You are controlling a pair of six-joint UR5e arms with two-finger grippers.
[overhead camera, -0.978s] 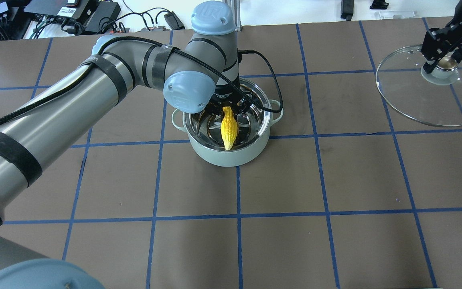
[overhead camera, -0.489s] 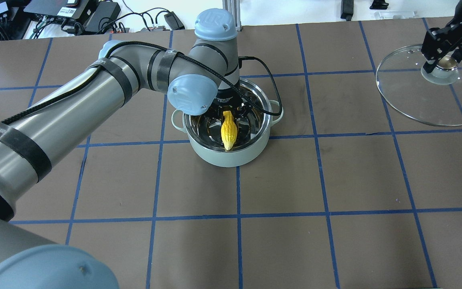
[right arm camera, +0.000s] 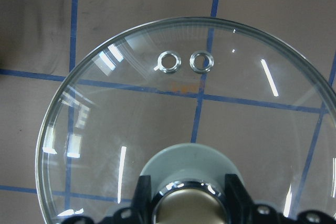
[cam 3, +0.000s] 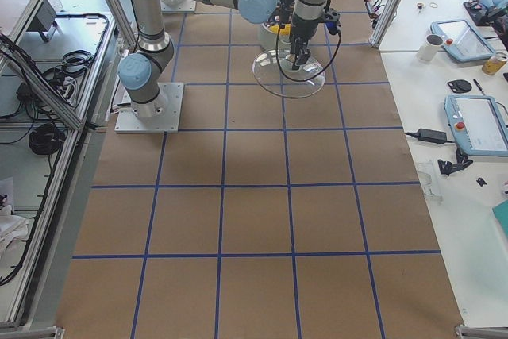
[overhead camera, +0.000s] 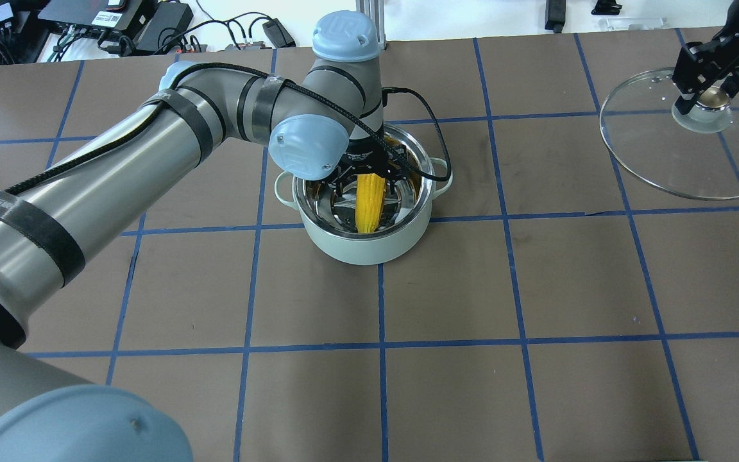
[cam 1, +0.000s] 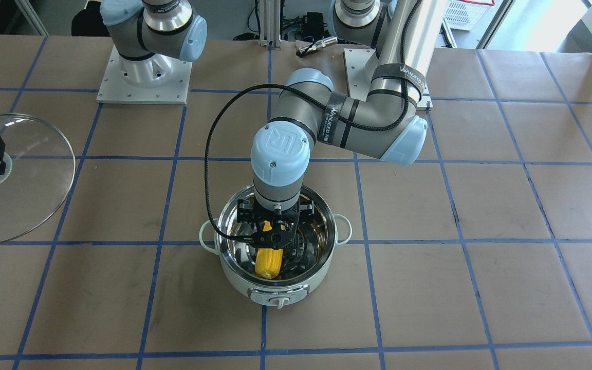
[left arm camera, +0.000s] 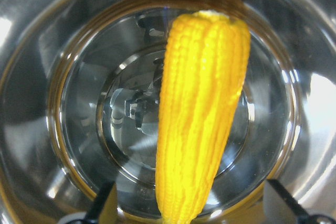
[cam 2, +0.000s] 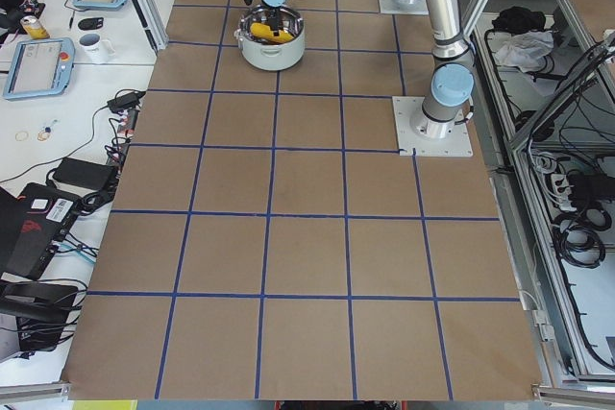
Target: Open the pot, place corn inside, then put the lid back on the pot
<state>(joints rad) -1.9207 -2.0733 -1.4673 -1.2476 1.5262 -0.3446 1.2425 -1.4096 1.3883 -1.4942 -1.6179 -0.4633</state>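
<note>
The mint-green pot (overhead camera: 363, 250) stands open at the table's middle, its knob panel (cam 1: 278, 298) facing away from the robot. The yellow corn (overhead camera: 369, 202) lies inside on the steel bottom, also clear in the left wrist view (left arm camera: 202, 114). My left gripper (overhead camera: 369, 172) is inside the pot just above the corn's thin end. It is open, its fingers (left arm camera: 105, 205) spread wide on either side of the corn. My right gripper (overhead camera: 706, 96) is shut on the beige knob of the glass lid (overhead camera: 664, 154), far to the right of the pot.
The brown table has a blue tape grid. The left arm's black cable (overhead camera: 433, 128) loops over the pot's rim. Cables and electronics (overhead camera: 119, 25) lie beyond the far edge. The arm bases (cam 1: 144, 77) stand at the robot's side of the table.
The corn has gone from tilted in the left gripper to lying lower in the pot, and the jaws have opened. The lid has stayed in place with the right gripper.
</note>
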